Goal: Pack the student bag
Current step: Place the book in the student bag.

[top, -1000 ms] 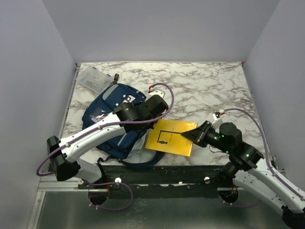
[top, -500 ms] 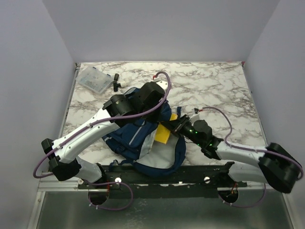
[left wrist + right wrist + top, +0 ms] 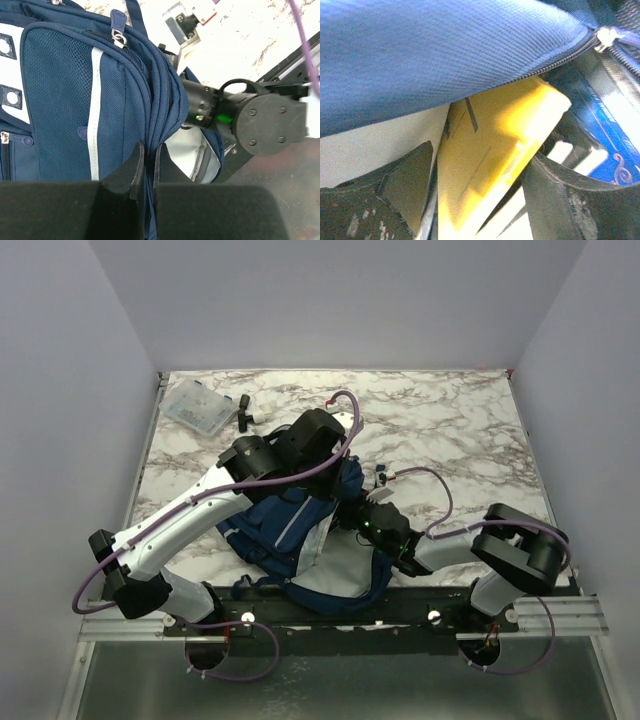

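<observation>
Right wrist view shows the right gripper [image 3: 480,185] letting go of a yellow book [image 3: 490,145], which sits partly inside the student bag [image 3: 420,55]. The left gripper [image 3: 146,162] pinches the bag's fabric, lifting its mouth, near the middle of the table. Zipping seems left.

Looks like a robotics lab test cell rather than a home or a shop. Boxes a marble-patterned counter [image 3: 460,430] between plain pale-grey walls [image 3: 340,300] at 9, 12 and 3 o'clock. Carries a metal rail [image 3: 560,612] along the 6 o'clock edge, with a white-and-black left arm [image 3: 190,520] and right arm [image 3: 500,545] bolted there. Trails exposed purple cables [image 3: 443,498] from both arms. Sets out a student bag [image 3: 290,525] near the middle and a small clear plastic box [image 3: 200,407] at 10 o'clock.
</observation>
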Tool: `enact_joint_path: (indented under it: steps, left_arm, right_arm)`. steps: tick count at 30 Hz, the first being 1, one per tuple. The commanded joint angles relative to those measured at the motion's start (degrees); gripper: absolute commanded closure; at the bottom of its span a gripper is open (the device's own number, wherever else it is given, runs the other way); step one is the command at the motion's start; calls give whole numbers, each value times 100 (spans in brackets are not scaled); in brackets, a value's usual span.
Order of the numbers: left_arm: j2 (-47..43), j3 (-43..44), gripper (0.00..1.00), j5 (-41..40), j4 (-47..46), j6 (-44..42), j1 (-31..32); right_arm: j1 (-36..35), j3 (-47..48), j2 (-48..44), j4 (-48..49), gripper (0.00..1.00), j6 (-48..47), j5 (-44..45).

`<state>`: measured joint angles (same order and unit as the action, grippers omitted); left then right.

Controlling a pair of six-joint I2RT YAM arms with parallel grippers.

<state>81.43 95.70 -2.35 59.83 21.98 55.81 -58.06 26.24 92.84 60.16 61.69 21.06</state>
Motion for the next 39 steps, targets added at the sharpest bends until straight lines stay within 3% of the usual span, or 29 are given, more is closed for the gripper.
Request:
enact_joint_path:
  steps: [1,5,8,11,17,23,27,32,36,39]
  left_arm:
    - [-496,-208,100,279,-915,-112,-18]
    - [-459,-413,100,279,-1038,-156,-66]
    - [-452,-619,100,279,-1175,-176,-137]
    - [-444,-834,100,383,-1369,-174,-240]
    - [-288,-1059,100,516,-1709,-395,-615]
    - [818,-79,100,1368,-1719,-325,-1250]
    - [1417,618,100,1100,-1599,-9,-1311]
    - [2026,1427,100,906,-1285,505,-1406]
    - [2250,1627,100,929,-1252,760,-1421]
    - [2316,1652,100,943,-1207,997,-1422]
  right_arm:
    - [-15,-188,-943,-1275,24,-841,-379]
    - [-15,131,-1660,-3428,18,-1287,-1130]
    - [-16,-127,-2236,-4003,16,-1313,-1351]
    - [-12,-491,-2813,-4171,6,-1337,-1380]
    - [125,-616,-3836,-5522,0,-1346,-525]
    - [1243,-198,-4033,-6565,0,-2187,-1161]
    - [1217,300,-4503,-7362,3,-2408,-1092]
    - [681,898,-4901,-8340,12,-1836,-254]
    - [-53,796,-4791,-8087,20,-1351,-66]
    - [-973,650,-4454,-7672,24,-977,794]
